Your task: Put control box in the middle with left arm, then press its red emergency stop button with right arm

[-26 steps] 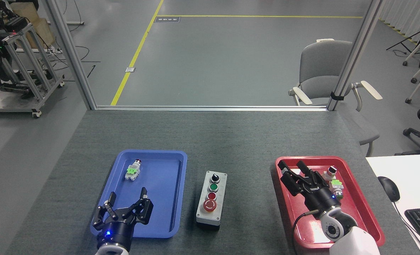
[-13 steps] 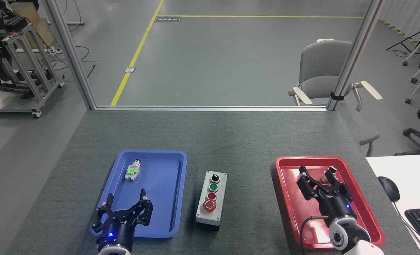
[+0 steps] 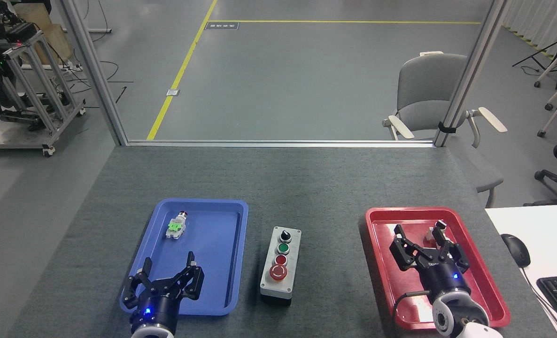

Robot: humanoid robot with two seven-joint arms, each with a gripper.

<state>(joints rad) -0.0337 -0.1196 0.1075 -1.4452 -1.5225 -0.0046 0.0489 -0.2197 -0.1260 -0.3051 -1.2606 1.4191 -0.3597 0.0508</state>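
The control box is seen standing on the bare grey desk between the blue tray and the red tray, touched by nothing. Its red emergency stop button sits at the 6 o'clock end of the button row. The left gripper is held over the blue tray's 6 o'clock edge, fingers spread and empty. The right gripper is held over the red tray, fingers likewise parted, empty.
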